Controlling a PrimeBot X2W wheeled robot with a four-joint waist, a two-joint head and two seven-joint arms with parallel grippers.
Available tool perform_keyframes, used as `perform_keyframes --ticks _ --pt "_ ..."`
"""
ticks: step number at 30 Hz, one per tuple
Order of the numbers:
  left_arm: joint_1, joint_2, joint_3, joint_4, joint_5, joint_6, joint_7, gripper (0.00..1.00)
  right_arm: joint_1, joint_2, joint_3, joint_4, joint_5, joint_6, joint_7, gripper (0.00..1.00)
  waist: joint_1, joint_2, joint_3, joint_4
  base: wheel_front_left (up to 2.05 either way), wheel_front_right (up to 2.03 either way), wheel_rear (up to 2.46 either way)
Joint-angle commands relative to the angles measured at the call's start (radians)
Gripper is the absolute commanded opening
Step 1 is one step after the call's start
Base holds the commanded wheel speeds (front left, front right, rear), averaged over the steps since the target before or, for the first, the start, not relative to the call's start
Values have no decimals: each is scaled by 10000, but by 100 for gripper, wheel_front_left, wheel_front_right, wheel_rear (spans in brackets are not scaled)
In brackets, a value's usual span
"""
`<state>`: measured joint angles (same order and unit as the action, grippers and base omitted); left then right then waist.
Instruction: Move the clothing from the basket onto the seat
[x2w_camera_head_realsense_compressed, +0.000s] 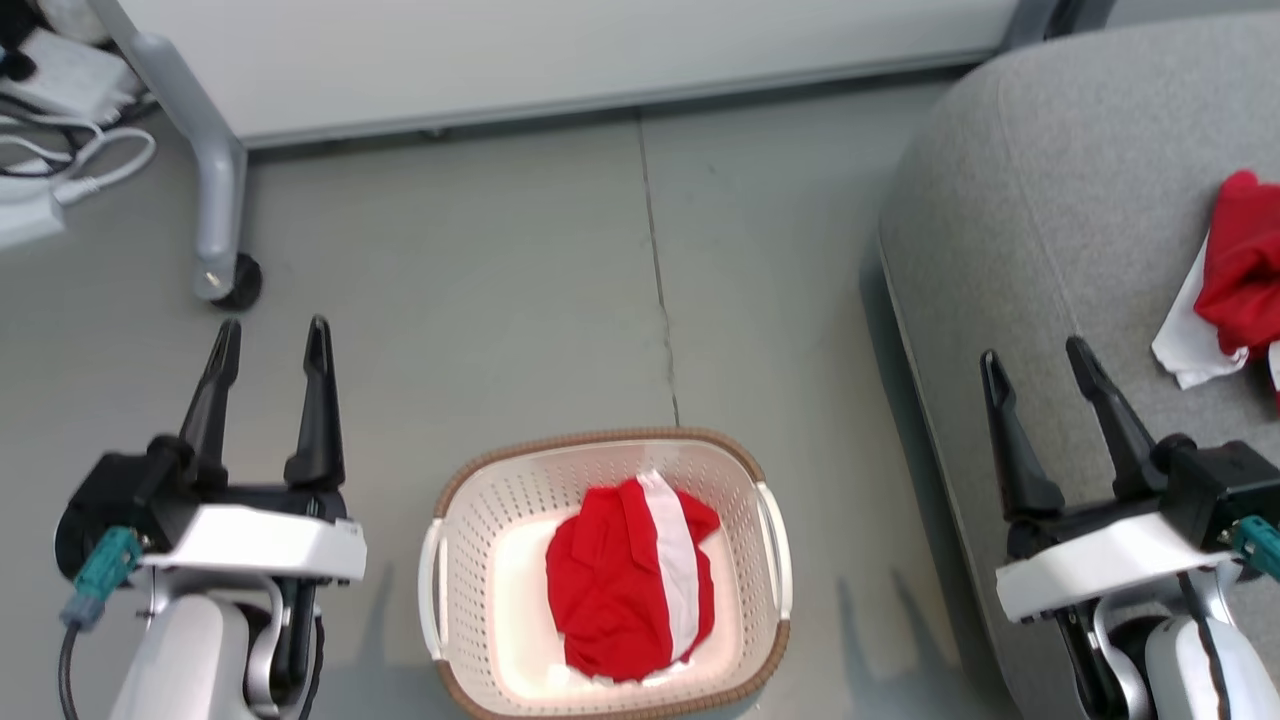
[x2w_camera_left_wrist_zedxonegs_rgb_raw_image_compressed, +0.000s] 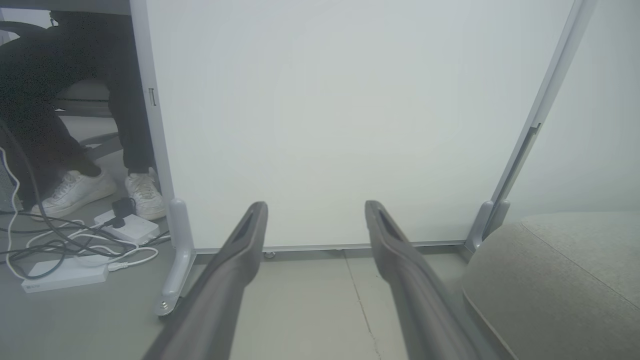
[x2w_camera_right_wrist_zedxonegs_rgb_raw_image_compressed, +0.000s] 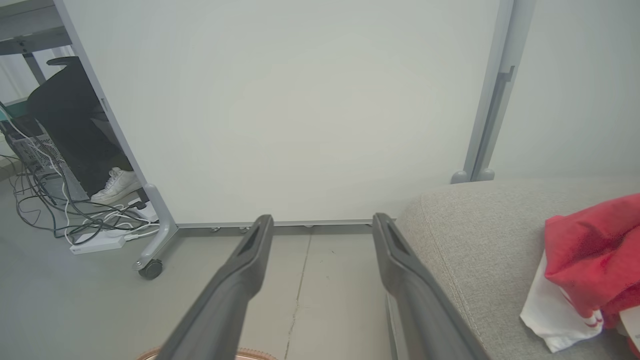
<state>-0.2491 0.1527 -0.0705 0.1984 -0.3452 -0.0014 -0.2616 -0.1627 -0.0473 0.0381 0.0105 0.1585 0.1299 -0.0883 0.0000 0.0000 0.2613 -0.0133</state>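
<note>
A red garment with a white panel (x2w_camera_head_realsense_compressed: 630, 585) lies crumpled in the cream perforated basket (x2w_camera_head_realsense_compressed: 465, 520), which stands on the floor between my arms. Another red and white garment (x2w_camera_head_realsense_compressed: 1235, 275) rests on the grey sofa (x2w_camera_head_realsense_compressed: 1050, 200) at the right, and the same garment (x2w_camera_right_wrist_zedxonegs_rgb_raw_image_compressed: 590, 255) appears on the sofa cushion (x2w_camera_right_wrist_zedxonegs_rgb_raw_image_compressed: 480, 240) in the right wrist view. My left gripper (x2w_camera_head_realsense_compressed: 272, 335) hovers open over bare floor, left of the basket, holding nothing. My right gripper (x2w_camera_head_realsense_compressed: 1035, 355) is open too, above the sofa's front edge, its fingers (x2w_camera_right_wrist_zedxonegs_rgb_raw_image_compressed: 250, 250) empty.
A white partition panel (x2w_camera_left_wrist_zedxonegs_rgb_raw_image_compressed: 325, 120) on a wheeled grey foot (x2w_camera_head_realsense_compressed: 215, 200) closes off the far side. Cables and power strips (x2w_camera_left_wrist_zedxonegs_rgb_raw_image_compressed: 75, 250) lie on the floor at the far left, beside a seated person's white shoes (x2w_camera_left_wrist_zedxonegs_rgb_raw_image_compressed: 75, 187). A floor seam (x2w_camera_head_realsense_compressed: 660, 290) runs toward the basket.
</note>
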Motion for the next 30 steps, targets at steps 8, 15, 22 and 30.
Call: perform_keyframes --ticks 8,15,22,30 --pt "1756 254 42 -802 500 388 129 100 1006 -59 -251 171 -20 17 273 100 0 0 -1722 506 0 0 0" --pt "2816 334 -155 -1571 691 659 528 100 1535 -62 -377 111 -103 17 446 100 0 0 -2337 554 0 0 0" --pt "3754 324 -423 -2310 820 870 1035 100 2054 -60 -542 -20 -107 17 624 100 0 0 -2848 596 0 0 0" --pt "4275 345 -553 -2601 837 1010 1299 100 2400 -59 -689 -141 -33 17 681 100 0 0 -3151 601 0 0 0"
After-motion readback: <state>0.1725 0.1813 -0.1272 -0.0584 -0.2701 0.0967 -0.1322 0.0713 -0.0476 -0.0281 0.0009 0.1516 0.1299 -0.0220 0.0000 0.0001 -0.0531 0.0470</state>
